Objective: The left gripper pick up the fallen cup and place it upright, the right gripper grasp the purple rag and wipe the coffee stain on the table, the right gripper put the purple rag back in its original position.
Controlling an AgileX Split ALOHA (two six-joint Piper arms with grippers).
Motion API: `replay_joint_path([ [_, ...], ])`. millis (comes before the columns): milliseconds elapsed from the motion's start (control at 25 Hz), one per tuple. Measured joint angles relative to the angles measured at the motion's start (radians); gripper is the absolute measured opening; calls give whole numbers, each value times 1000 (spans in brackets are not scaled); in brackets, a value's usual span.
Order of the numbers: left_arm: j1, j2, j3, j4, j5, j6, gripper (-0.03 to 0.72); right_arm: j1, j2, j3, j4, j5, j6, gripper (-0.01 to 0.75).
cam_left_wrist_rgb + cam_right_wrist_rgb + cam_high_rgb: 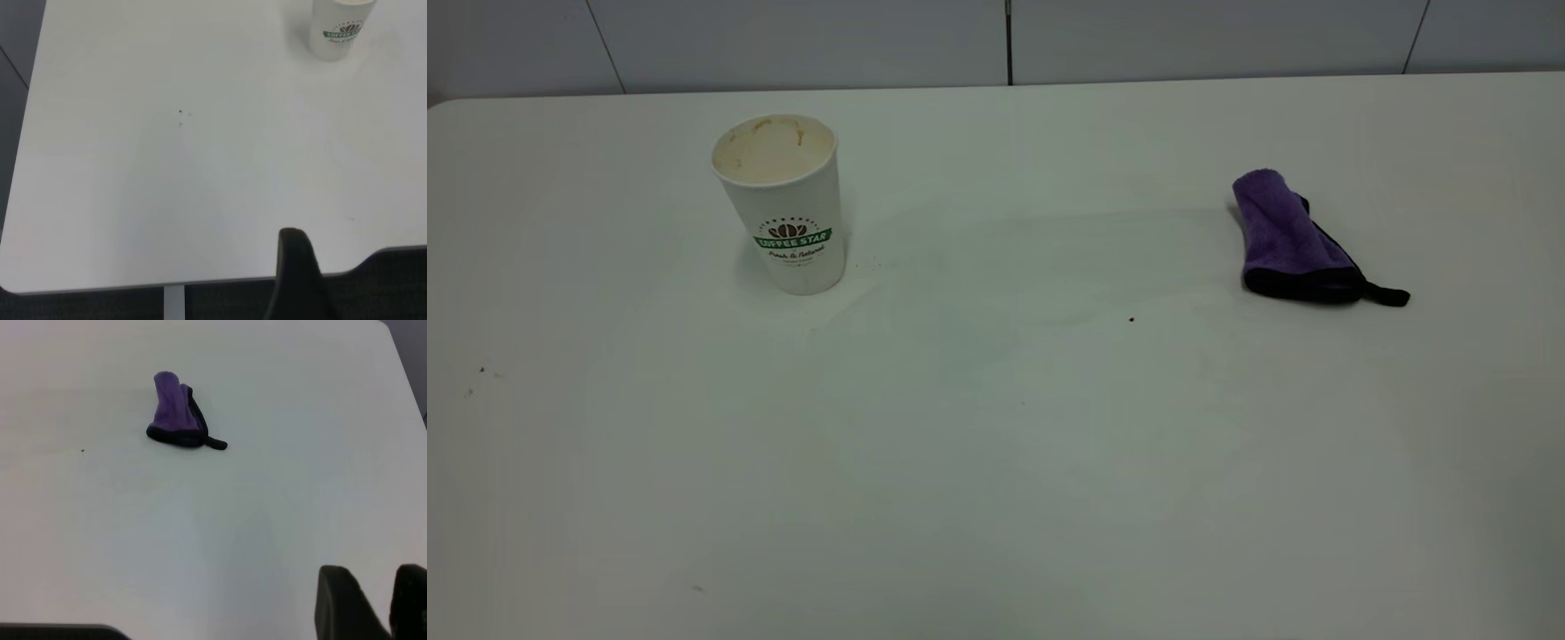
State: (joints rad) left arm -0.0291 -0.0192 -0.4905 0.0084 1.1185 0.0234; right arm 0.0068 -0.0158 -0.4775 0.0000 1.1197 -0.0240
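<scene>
Right pincer slightly parted, empty

You had the white paper coffee cup standing upright on the large white tabletop, toward the far left of the exterior view. The plush purple microfibre rag lay bunched on the same surface at the far right, well apart from the cup, its small loop tab pointing right and toward the camera. Between the two, nearer the rag, sat one tiny dark speck. A couple more specks lay near the left edge, in front of the cup. Neither arm showed in the exterior view.
</scene>
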Motion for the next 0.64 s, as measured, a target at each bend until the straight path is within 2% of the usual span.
replay_joint_path([
  [640, 0, 0, 0, 0, 0, 0, 501, 0, 0, 0, 0, 0, 0, 230],
])
